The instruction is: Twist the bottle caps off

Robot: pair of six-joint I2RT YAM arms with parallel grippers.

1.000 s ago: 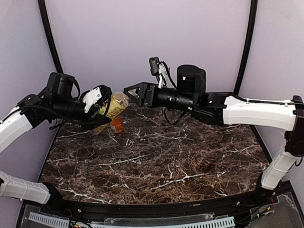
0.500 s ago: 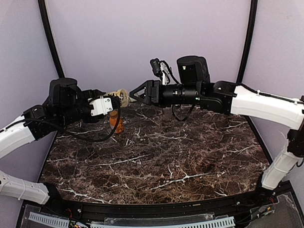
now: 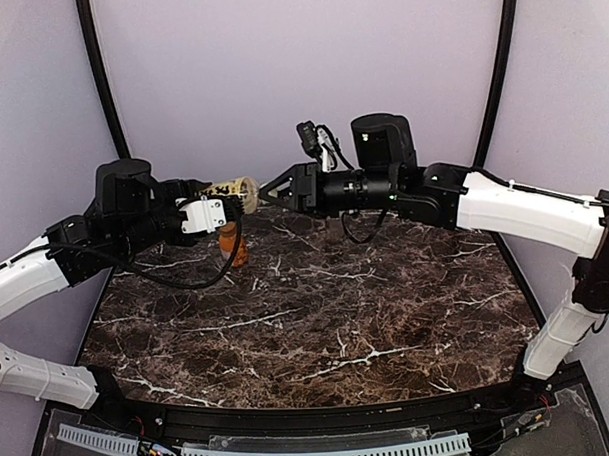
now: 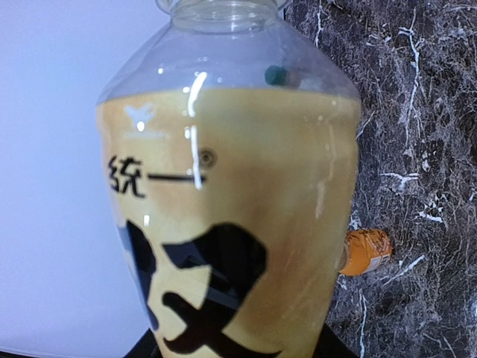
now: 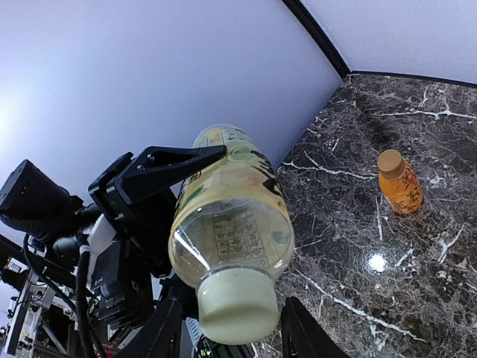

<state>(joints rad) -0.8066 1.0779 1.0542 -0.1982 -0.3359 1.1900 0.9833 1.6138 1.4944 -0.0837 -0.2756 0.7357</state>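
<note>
My left gripper (image 3: 219,206) is shut on the tall yellowish tea bottle (image 3: 231,194) and holds it level above the table's back left, cap pointing right. Its body fills the left wrist view (image 4: 231,224). The cream-white cap (image 5: 238,304) sits between my right gripper's (image 5: 232,332) open fingers (image 5: 160,328), with a small gap on each side. In the top view the right gripper (image 3: 271,186) is just right of the cap. The squat orange juice bottle (image 3: 233,248) stands upright below with its orange cap (image 5: 390,160) on. The slim clear bottle is hidden.
The dark marble table (image 3: 318,318) lies below both arms. The purple back wall (image 3: 299,68) is close behind the grippers. A small dark green spot (image 4: 276,74) shows through the tea bottle's clear shoulder.
The left gripper has lifted the tea bottle and turned it level. The right gripper has partly closed, and its fingers now sit around the cap.
</note>
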